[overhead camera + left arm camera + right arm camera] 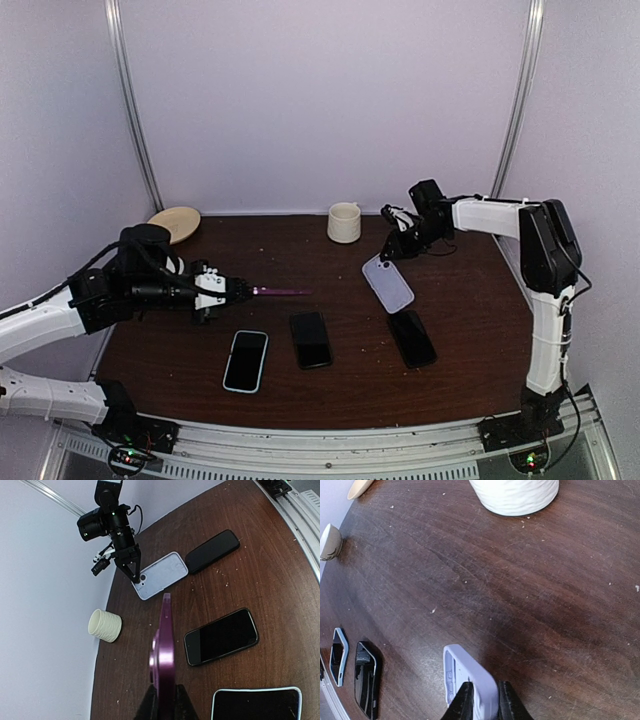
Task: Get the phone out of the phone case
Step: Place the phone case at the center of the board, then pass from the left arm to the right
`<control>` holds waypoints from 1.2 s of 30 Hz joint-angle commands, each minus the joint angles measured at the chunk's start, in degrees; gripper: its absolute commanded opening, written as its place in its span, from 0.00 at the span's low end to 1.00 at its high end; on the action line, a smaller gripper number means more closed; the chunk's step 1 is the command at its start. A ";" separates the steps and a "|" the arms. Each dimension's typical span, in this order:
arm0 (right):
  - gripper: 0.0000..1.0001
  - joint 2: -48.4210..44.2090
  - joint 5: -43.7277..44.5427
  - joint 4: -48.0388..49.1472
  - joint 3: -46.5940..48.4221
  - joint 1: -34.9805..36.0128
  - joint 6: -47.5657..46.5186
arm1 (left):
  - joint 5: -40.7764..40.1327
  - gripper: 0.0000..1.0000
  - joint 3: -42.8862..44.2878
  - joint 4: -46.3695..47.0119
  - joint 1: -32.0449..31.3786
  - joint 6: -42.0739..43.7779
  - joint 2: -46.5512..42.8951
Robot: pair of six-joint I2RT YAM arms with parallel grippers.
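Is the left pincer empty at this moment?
No: the left pincer is shut on the purple phone, which juts out edge-up from its grip.

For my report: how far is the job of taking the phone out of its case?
Done, it seems: the purple phone in the left gripper is apart from the pale case, which looks hollow. In hand: the right gripper pinches the case. Remaining: probably setting both down.
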 commanded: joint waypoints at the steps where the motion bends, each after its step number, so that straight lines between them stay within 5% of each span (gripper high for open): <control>1: 0.24 1.70 4.78 -1.25 3.06 -0.30 -3.16 | 0.73 0.00 1.59 3.91 0.18 0.67 -0.12; 9: 0.41 -0.10 11.45 -1.21 4.15 -0.28 -5.33 | 1.28 0.00 1.69 3.93 0.24 0.44 0.34; 15: 0.55 -10.00 12.42 4.22 -2.16 1.10 -6.68 | 1.43 0.00 2.23 4.37 0.20 -2.86 0.92; 22: 0.76 -22.09 18.27 11.28 -12.14 7.28 -8.63 | 2.92 0.00 5.24 5.47 0.19 -14.01 3.49; 29: 0.84 -32.35 26.17 19.51 -21.38 15.38 -11.87 | 2.10 0.00 9.75 5.38 0.29 -25.72 7.38; 32: 0.91 -34.72 37.35 22.54 -23.42 20.75 -12.30 | -0.16 0.00 13.47 3.95 0.92 -34.27 10.08; 36: 0.94 -36.48 37.38 20.39 -23.80 25.80 -16.57 | -2.20 0.00 19.90 -0.01 1.82 -44.25 15.07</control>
